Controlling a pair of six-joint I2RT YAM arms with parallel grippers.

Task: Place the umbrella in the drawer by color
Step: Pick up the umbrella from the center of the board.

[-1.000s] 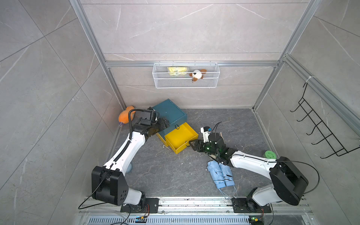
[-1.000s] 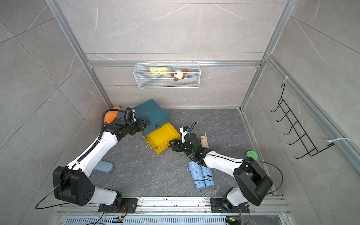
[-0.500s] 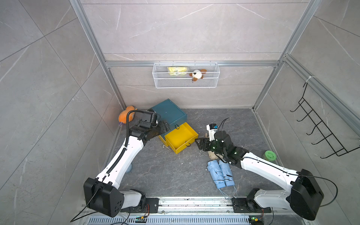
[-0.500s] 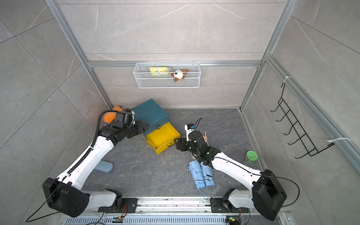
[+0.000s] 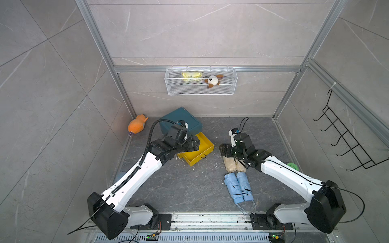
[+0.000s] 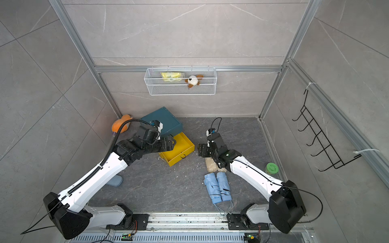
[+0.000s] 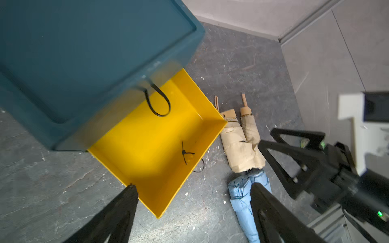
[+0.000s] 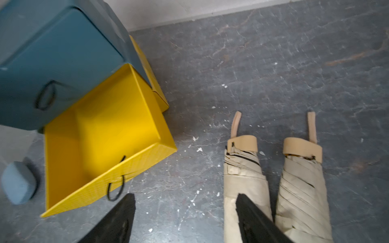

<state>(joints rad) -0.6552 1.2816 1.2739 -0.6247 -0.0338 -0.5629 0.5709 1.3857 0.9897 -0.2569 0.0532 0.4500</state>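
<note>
Both arms' jaws stand wide and empty, left gripper (image 7: 192, 186) over the yellow drawer (image 8: 101, 130), right gripper (image 8: 185, 196) above close-lying tan umbrellas (image 8: 244, 178), so a grab might snag both

Two high overhead eyes, two low wrist cameras.
Both top views look steeply down from above the base rail (image 5: 208, 218), along the frame's lower edge, taking in the whole floor (image 5: 179, 189). Each wrist camera faces down from close by; both share the yellow drawer (image 7: 151, 136) and beige umbrellas (image 7: 237, 147).
</note>
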